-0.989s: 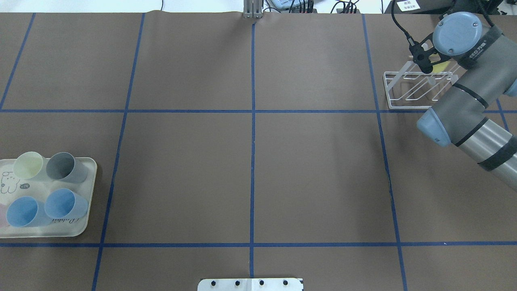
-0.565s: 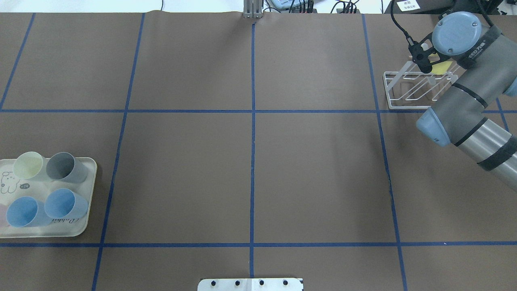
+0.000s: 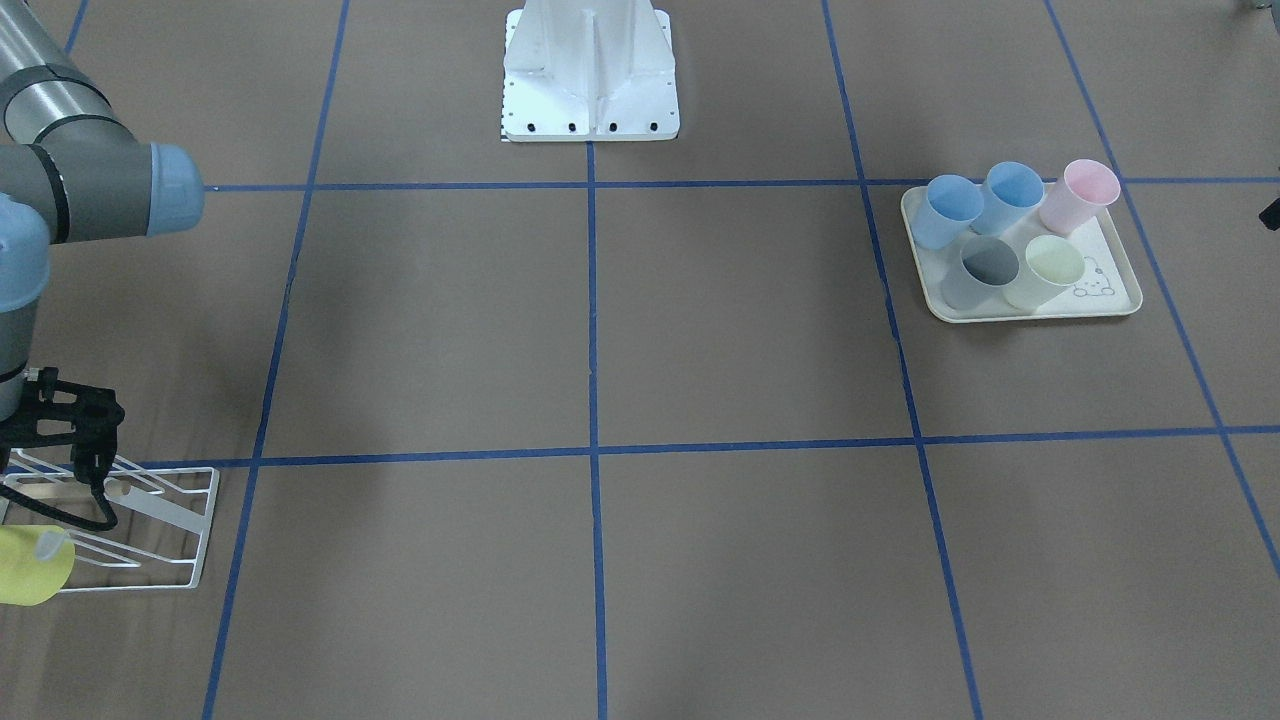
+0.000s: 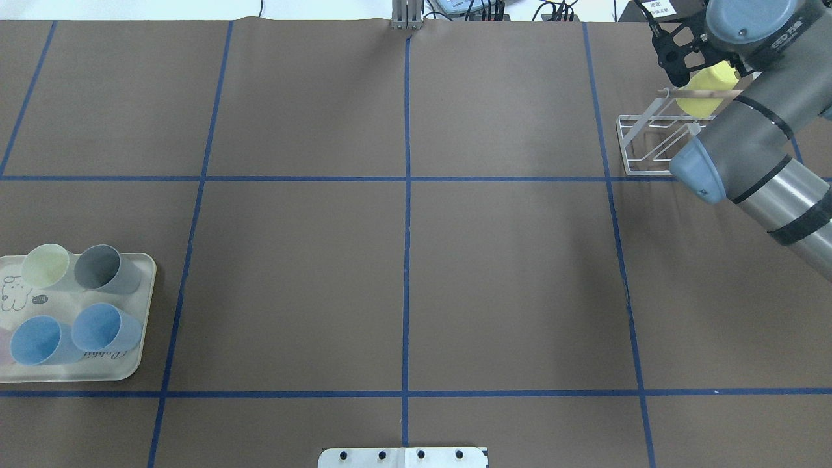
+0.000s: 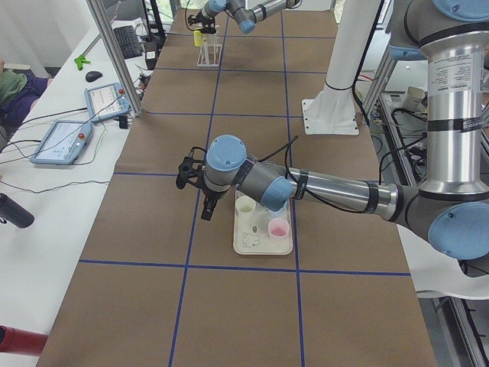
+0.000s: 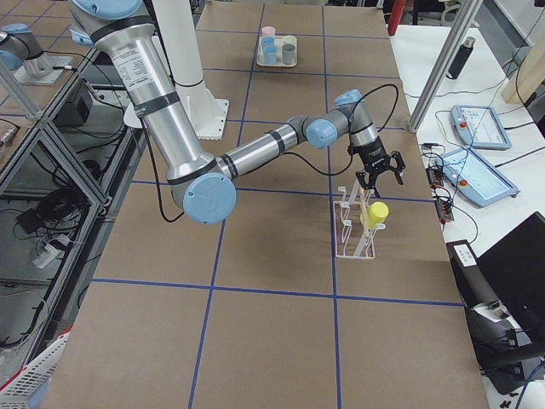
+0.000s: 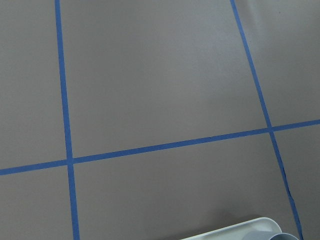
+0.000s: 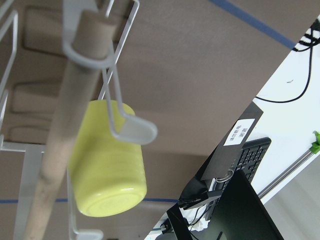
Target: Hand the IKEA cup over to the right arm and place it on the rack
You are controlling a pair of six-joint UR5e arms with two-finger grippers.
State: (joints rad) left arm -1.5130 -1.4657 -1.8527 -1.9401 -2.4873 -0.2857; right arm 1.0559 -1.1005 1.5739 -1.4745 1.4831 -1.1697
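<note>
The yellow IKEA cup (image 4: 705, 88) rests tilted on the white wire rack (image 4: 640, 146), beside the pale dowel; it shows again as the cup (image 6: 375, 213) on the rack (image 6: 347, 232). In the right wrist view the cup (image 8: 107, 165) has its base towards the camera, with a rack prong (image 8: 131, 131) across it. My right gripper (image 6: 381, 173) hangs open just above the rack, clear of the cup, and appears as the right gripper (image 3: 55, 450) in the front view. Far off, the left gripper (image 5: 195, 180) hovers beside the tray; it is open.
A cream tray (image 4: 130, 374) at the table's left holds several blue, grey, pale green and pink cups (image 3: 990, 265). The white base plate (image 3: 590, 125) stands mid-table at the robot's side. Tablets (image 6: 477, 175) lie on the bench past the rack.
The right arm has drawn back from the rack toward the table's far edge, uncovering the yellow cup, which stays on the rack. The tray and its cups have not moved.
</note>
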